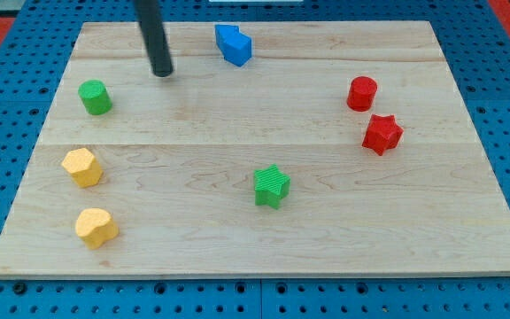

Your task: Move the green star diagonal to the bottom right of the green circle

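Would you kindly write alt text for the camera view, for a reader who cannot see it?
My tip rests near the wooden board's top left, between the green circle and the blue block, far from the green star at lower centre. A red cylinder and red star sit at right; two yellow blocks at lower left.

Bright even overhead light, soft short shadows, perhaps slightly blurred.

Straight dark rod, my tip (162, 73)
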You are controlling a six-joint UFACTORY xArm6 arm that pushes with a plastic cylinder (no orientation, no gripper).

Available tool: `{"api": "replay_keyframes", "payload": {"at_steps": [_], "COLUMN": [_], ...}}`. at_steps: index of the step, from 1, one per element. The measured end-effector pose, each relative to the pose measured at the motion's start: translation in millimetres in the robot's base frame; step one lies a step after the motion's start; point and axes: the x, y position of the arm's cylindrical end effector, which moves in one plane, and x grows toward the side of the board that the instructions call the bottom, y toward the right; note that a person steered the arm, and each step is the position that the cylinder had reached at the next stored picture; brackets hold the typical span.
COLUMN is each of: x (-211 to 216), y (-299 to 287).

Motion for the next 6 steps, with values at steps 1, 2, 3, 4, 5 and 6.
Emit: {"api": "replay_keyframes", "payload": {"at_steps": [1, 2, 3, 4, 5, 6], "x": [10.6, 36.6, 57.2, 111.9, 182.6, 230.0], "y": [46.5, 90.8, 161.6, 197.5, 206.9, 193.4]}}
